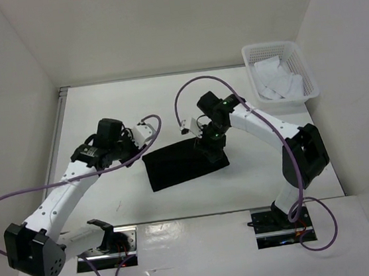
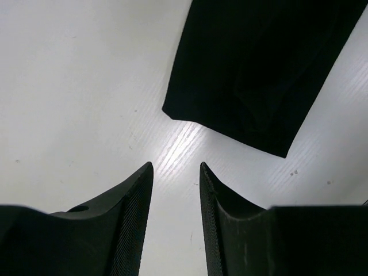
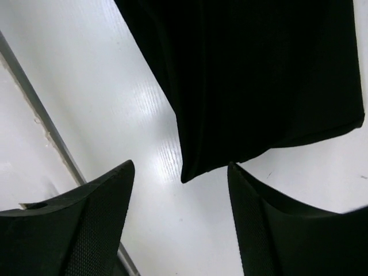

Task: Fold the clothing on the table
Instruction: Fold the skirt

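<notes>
The black clothing (image 1: 182, 167) lies flat on the white table (image 1: 101, 111) as a folded rectangle between the two arms. My left gripper (image 1: 136, 150) hovers just off its left end. In the left wrist view the jaws (image 2: 176, 167) stand open with bare table between them, and a corner of the clothing (image 2: 259, 69) lies a short way ahead. My right gripper (image 1: 211, 149) is over the garment's right end. Its jaws (image 3: 180, 167) stand wide open, with a corner of the clothing (image 3: 259, 75) just beyond the tips and nothing gripped.
A white lattice basket (image 1: 271, 45) holding white cloth pieces (image 1: 276, 79) stands at the back right corner. A thin metal rail (image 1: 60, 125) runs along the table's left edge, and the right wrist view shows the table's front edge. White walls enclose the table.
</notes>
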Controlling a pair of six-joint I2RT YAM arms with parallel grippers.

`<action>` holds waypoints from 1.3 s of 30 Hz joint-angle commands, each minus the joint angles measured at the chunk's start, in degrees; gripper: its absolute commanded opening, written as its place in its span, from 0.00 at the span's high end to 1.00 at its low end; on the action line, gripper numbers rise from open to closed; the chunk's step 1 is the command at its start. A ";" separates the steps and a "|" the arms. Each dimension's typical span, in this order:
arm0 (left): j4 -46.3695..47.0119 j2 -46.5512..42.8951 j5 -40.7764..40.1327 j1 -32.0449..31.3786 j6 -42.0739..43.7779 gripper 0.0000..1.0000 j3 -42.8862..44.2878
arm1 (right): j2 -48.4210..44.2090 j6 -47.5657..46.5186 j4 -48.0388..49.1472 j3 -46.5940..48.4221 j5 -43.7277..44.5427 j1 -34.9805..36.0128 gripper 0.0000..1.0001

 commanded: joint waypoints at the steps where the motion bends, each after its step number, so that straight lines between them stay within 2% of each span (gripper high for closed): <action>1: 2.00 -3.24 -1.93 1.41 -6.13 0.55 1.66 | -2.01 1.11 1.15 0.22 -2.68 0.56 0.28; 2: 2.52 -4.38 -4.63 1.41 -9.45 0.52 2.18 | -2.01 2.94 2.64 1.01 -2.68 1.17 0.17; 3: 2.53 -5.08 -5.79 1.41 -10.88 0.47 2.71 | -2.01 3.66 3.96 1.02 -2.68 1.87 0.13; 5: 3.06 -7.63 -9.56 1.94 -14.91 0.28 3.42 | 0.17 4.53 6.69 4.43 -3.21 2.66 0.03; 7: 3.06 -10.09 -14.82 1.94 -18.17 0.07 3.94 | 2.37 5.42 8.97 6.28 -3.83 3.29 0.01; 8: 3.06 -10.71 -16.33 1.94 -19.49 0.00 3.95 | 5.00 6.03 8.99 7.42 -6.35 3.29 0.01; 11: 0.08 -11.33 -24.48 3.08 -25.20 0.00 7.44 | 9.75 4.55 7.50 12.78 -12.14 3.81 0.01; 14: -1.87 -14.57 -25.31 8.76 -27.15 0.00 8.34 | 16.61 1.39 4.08 18.41 -15.68 5.21 0.01; 15: 0.48 -15.98 -25.92 10.19 -28.54 0.00 5.99 | 19.67 -0.01 3.20 21.03 -17.08 5.22 0.01; 17: 3.39 -19.58 -25.93 14.31 -29.09 0.00 3.61 | 22.06 -1.51 0.92 24.11 -19.02 6.88 0.01; 21: 3.49 -20.64 -28.03 19.07 -31.10 0.00 3.42 | 26.28 -4.59 -3.22 28.43 -21.75 9.08 0.01; 35: 3.49 -18.28 -30.24 19.78 -31.64 0.00 2.63 | 32.52 -8.99 -8.68 30.29 -24.57 16.20 0.01; 39: 3.49 -18.28 -30.24 19.78 -31.64 0.00 2.63 | 34.90 -12.07 -14.38 31.69 -24.57 18.21 0.01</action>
